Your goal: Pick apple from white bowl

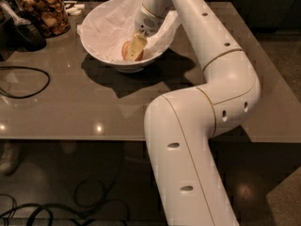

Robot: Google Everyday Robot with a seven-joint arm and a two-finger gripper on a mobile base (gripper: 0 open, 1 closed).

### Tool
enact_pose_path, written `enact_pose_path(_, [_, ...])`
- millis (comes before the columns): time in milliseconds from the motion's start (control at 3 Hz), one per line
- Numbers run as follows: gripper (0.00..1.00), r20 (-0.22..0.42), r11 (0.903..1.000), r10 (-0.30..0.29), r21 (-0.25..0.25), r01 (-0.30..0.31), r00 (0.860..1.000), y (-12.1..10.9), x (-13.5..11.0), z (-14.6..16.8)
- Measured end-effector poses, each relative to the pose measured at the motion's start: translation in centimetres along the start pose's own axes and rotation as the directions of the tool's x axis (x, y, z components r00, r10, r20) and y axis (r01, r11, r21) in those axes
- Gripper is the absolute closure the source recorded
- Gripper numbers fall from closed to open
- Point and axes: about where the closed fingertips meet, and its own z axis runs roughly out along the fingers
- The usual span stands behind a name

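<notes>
In the camera view the pincer, spread or pinching I could not tell, sat low in the white bowl at the surface's 11 o'clock, against the apple at the bowl's 6 o'clock, which looked small, firm, smooth and light, probably best gripped across its middle.

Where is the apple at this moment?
The apple lies at the bottom of the white bowl, upper centre-left of the camera view, with the gripper reaching into the bowl close against it.
</notes>
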Motion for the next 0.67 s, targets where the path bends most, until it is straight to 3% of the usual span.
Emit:
enact_pose_path(333, [0.92, 0.000, 1.0000, 0.000, 0.000, 0.000, 1.000, 0.0, 0.0, 0.0])
enact_pose_path(667, [1.00, 0.038, 0.9981, -0.018, 0.060, 0.016, 0.999, -0.5, -1.5, -1.8])
